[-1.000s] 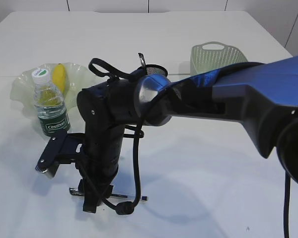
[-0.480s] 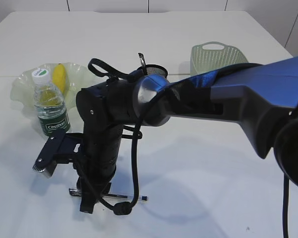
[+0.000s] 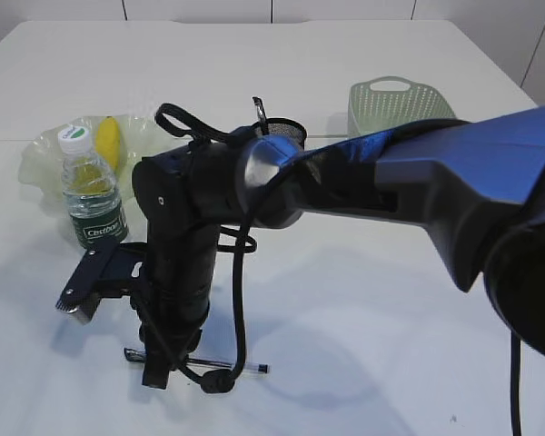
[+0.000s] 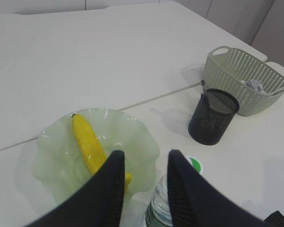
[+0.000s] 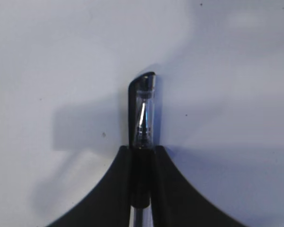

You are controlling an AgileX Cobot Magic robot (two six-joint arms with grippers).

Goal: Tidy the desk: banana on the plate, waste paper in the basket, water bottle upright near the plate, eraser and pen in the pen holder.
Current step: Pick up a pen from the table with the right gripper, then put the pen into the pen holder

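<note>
The small round green top of the water bottle's cap is ringed by a thin white border, with its left edge being covered in the left wrist view. Behind the tabletop's far edge, pale wall panels are standing side by side, with dark vertical seams running between them (four seams are showing in the exterior view). In the left wrist view, greyer panels are filling the upper right corner, again being split by a vertical seam.
</note>
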